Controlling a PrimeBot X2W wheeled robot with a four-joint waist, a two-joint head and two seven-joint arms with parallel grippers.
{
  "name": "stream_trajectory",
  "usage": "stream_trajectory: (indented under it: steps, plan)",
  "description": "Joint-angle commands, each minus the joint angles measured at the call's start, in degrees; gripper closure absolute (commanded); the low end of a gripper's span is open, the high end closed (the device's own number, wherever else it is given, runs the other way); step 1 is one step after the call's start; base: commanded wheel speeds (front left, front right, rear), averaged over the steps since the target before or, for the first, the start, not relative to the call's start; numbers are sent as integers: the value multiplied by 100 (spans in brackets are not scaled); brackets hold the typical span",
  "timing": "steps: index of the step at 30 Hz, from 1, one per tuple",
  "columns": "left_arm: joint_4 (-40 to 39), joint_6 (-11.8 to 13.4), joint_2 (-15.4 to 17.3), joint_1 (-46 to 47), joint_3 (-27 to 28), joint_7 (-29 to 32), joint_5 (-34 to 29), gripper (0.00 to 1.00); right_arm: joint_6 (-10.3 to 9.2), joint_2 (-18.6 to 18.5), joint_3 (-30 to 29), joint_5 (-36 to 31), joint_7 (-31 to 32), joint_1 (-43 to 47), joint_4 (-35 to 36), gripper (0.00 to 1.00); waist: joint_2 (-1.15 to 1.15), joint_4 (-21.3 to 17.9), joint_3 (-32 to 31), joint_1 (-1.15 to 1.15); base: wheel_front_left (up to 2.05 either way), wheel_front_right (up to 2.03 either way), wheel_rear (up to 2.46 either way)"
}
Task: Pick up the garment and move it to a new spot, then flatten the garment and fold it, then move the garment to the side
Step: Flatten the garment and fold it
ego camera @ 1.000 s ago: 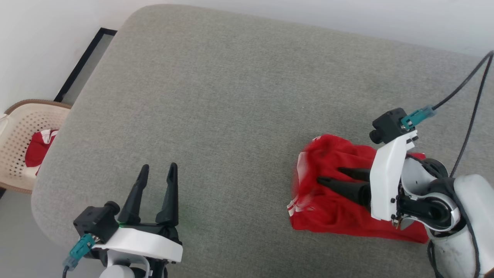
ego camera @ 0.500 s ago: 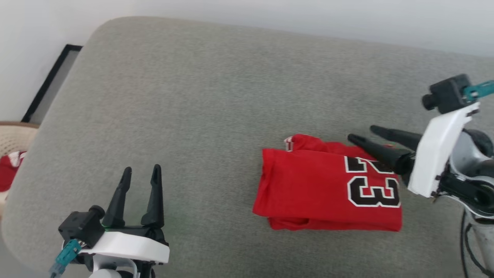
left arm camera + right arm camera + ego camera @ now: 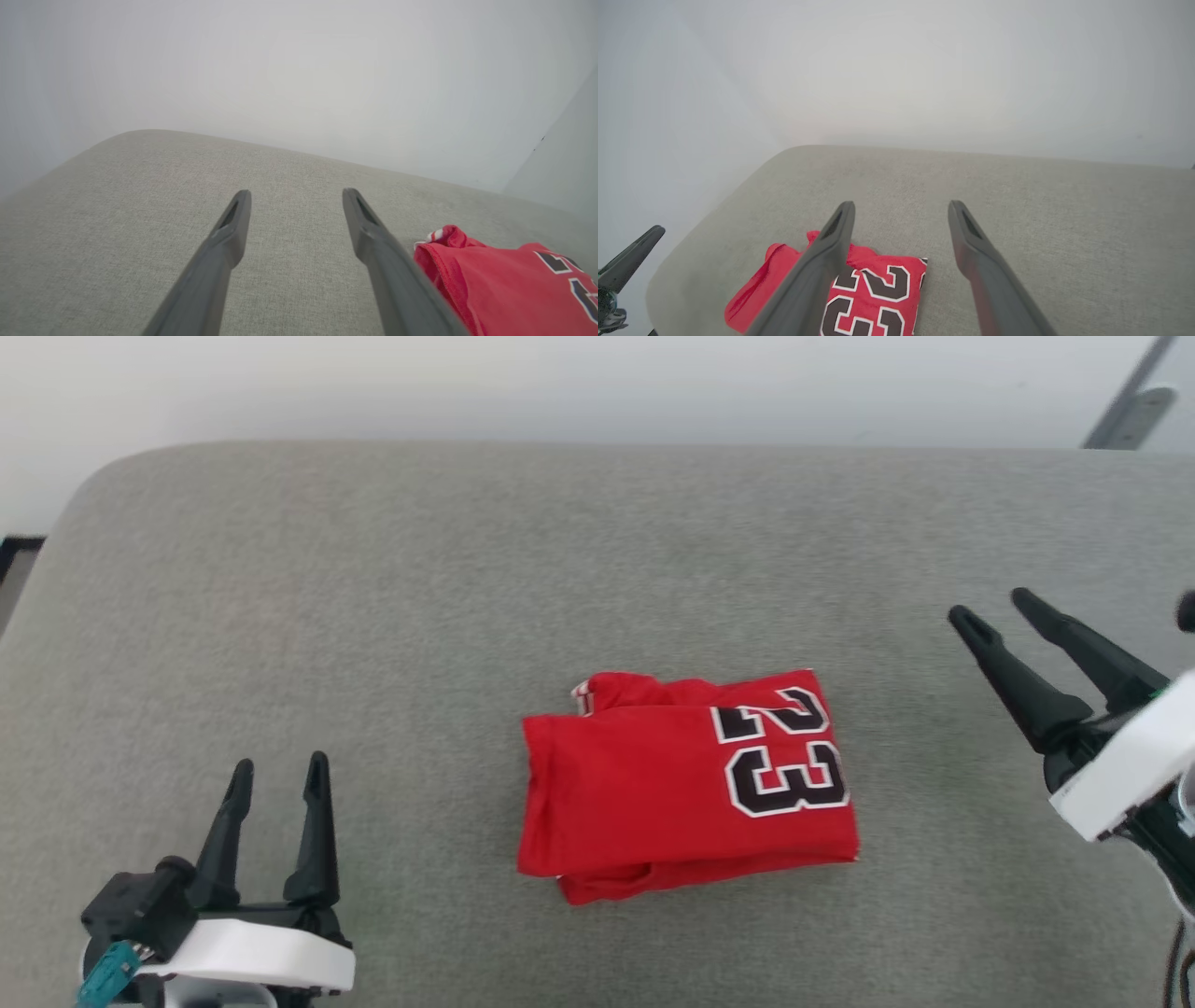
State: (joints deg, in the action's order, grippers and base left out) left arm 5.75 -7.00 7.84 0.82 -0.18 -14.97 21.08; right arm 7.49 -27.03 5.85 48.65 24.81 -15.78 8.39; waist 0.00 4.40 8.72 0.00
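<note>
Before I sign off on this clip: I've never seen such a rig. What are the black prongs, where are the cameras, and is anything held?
This is a two-armed robot. The head view looks down from its head at a grey padded surface. The black prongs are gripper fingers: the left gripper at lower left, the right gripper at the right edge. Each wrist view comes from a camera on that arm, looking along its own two fingers. Between the arms lies the garment, a red shirt folded into a rough rectangle, a black 23 on top. Both grippers are open and clear of it, so nothing is held.
</note>
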Motion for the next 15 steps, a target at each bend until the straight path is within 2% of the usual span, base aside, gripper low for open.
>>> stream_trajectory:
  steps: [1, 9, 15]
  plan:
    - [-45, 2, 56, -60, 56, -28, -48, 0, 0, 0, 6, -72, -316, 117, -18, 0, 0, -199, -117, 0, 0, 0, 0]
    - [-62, -5, 161, -359, 273, -27, -107, 0, 0, -34, -172, -596, -2189, 779, -483, 0, 0, -512, -412, 0, 0, 0, 0]
    - [15, -16, 216, -551, 364, -27, -162, 0, -1, -81, -120, -868, -3124, 1103, -956, 0, 0, -630, -587, 0, 0, 0, 0]
